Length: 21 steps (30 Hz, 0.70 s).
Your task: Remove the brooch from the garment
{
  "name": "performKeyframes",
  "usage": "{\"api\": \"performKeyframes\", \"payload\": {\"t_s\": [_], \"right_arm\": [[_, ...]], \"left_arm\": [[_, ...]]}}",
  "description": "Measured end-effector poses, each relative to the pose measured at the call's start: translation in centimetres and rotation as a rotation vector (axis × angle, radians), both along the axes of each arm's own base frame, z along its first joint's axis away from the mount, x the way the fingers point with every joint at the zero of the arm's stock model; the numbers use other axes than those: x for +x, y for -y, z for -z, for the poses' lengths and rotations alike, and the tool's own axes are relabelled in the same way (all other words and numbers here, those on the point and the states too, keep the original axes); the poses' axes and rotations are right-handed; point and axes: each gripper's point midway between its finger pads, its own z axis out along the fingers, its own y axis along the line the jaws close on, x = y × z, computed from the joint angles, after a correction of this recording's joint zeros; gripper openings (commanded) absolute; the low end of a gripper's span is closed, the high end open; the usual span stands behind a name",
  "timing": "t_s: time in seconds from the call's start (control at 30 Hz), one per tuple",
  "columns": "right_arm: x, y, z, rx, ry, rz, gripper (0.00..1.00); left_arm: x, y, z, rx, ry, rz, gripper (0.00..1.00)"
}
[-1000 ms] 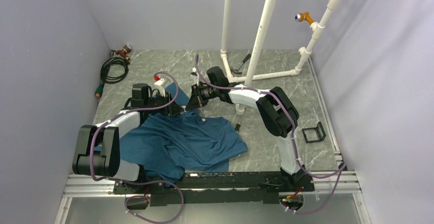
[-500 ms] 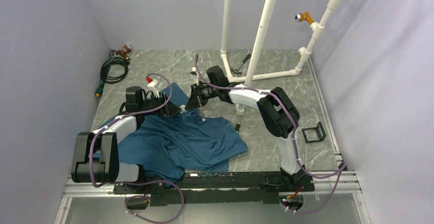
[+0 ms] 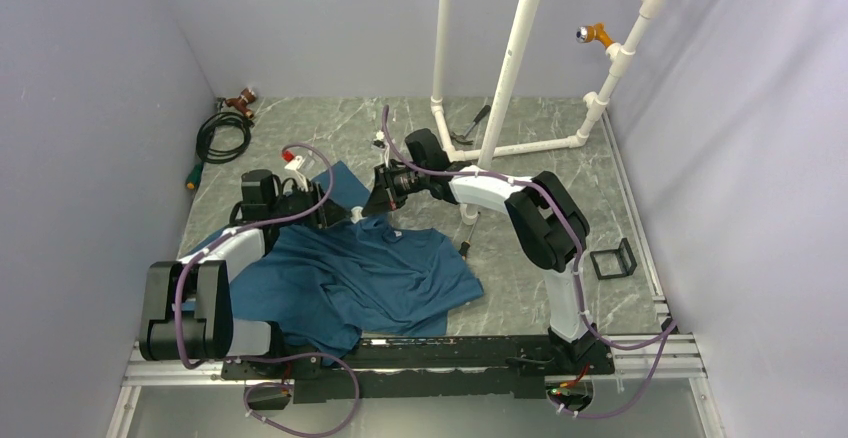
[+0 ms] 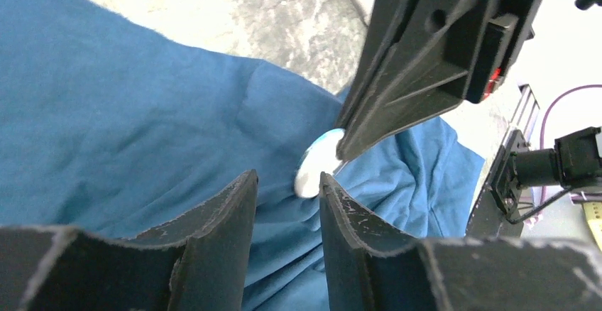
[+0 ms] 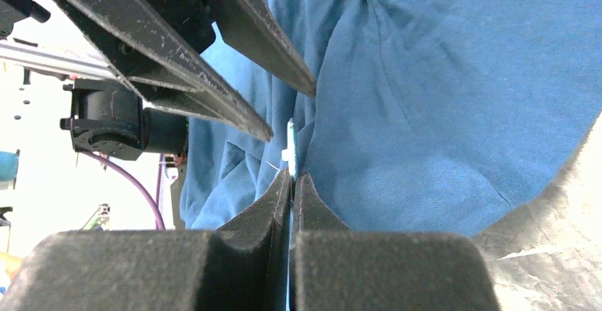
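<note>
The garment [image 3: 380, 273], a teal-blue T-shirt, lies crumpled in front of both arms. The brooch [image 4: 314, 165], a small whitish disc, is held in the air above it. My right gripper [image 5: 292, 175] is shut on the brooch [image 5: 289, 140], which shows edge-on at its fingertips. In the left wrist view the right gripper's fingers [image 4: 419, 62] come down from the upper right onto the disc's edge. My left gripper [image 4: 287, 176] is open just short of the brooch, with the disc's edge showing in the gap. In the top view both grippers meet at the shirt's far edge, left gripper [image 3: 343, 216] facing right gripper [image 3: 376, 208].
A white pipe frame [image 3: 510, 68] stands behind the right arm. A coiled black hose [image 3: 222, 136] lies at the far left corner. A small black bracket [image 3: 613, 260] sits at the right. Grey walls close in both sides.
My left gripper has opened and drawn back a little to the left, uncovering more of the shirt's sleeve. The right gripper has stayed shut at the same spot.
</note>
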Motion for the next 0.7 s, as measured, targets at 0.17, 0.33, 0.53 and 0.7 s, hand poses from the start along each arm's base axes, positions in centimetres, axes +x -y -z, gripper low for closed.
{"api": "performKeyframes", "payload": {"t_s": [0.17,0.33,0.53,0.7], "right_arm": [[-0.3,-0.1,-0.4,0.023,0.003,-0.025,0.0],[-0.4,0.0,-0.7,0.043,0.011,-0.049,0.0],[-0.6,0.0,-1.1,0.064,0.02,-0.073,0.0],[-0.7,0.3,-1.0,0.079,0.019,-0.085,0.0]], "left_arm": [[-0.5,1.8,-0.7,0.021,0.055,0.1,0.37],[-0.5,2.2,-1.0,0.024,0.074,0.121,0.33],[-0.8,2.4,-1.1,0.015,0.08,0.144,0.31],[-1.0,2.4,-1.2,0.006,0.087,0.164,0.29]]}}
